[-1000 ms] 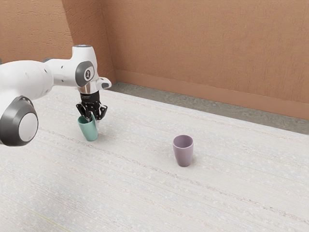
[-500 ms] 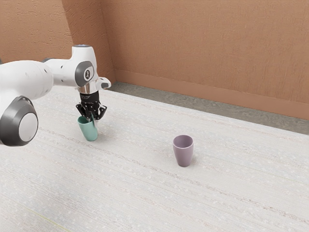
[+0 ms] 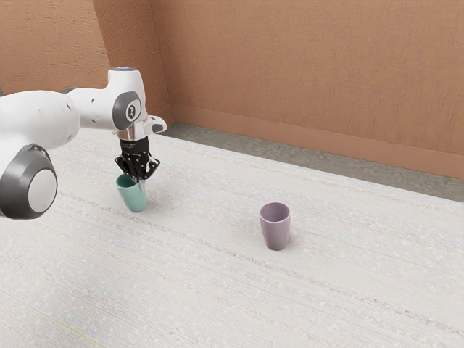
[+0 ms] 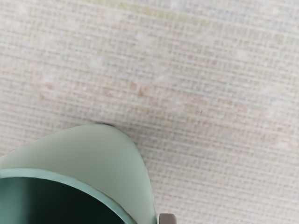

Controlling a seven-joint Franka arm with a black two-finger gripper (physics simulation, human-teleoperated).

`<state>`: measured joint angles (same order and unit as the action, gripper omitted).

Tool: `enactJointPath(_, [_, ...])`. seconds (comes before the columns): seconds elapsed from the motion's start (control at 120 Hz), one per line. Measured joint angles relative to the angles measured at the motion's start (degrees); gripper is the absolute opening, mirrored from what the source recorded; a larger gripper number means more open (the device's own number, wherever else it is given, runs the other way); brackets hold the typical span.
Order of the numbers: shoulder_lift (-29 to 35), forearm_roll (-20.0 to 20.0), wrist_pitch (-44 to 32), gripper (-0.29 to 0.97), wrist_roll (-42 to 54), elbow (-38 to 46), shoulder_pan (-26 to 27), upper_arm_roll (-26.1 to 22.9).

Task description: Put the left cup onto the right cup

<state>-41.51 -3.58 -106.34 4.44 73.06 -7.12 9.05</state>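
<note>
teal cup (image 3: 132, 196) mouth up, axis slightly tilted | gripper (image 3: 138, 174) pinching its rim | purple cup (image 3: 275, 225) upright

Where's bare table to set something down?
Between the green cup and purple cup, the table in front of both, and past the purple cup on the exterior view's right. Crowded only around the green cup, under the gripper.

No legible text, label or number on anything.

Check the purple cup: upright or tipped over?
Upright. In the exterior view the purple cup stands on its base on the table, open mouth facing up, with nothing touching it.
</note>
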Motion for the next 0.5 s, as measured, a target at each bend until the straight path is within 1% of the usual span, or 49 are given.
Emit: enactJointPath(0.5, [2.87, 0.30, 0.07, -0.10, -0.25, 0.82, 0.24, -0.15])
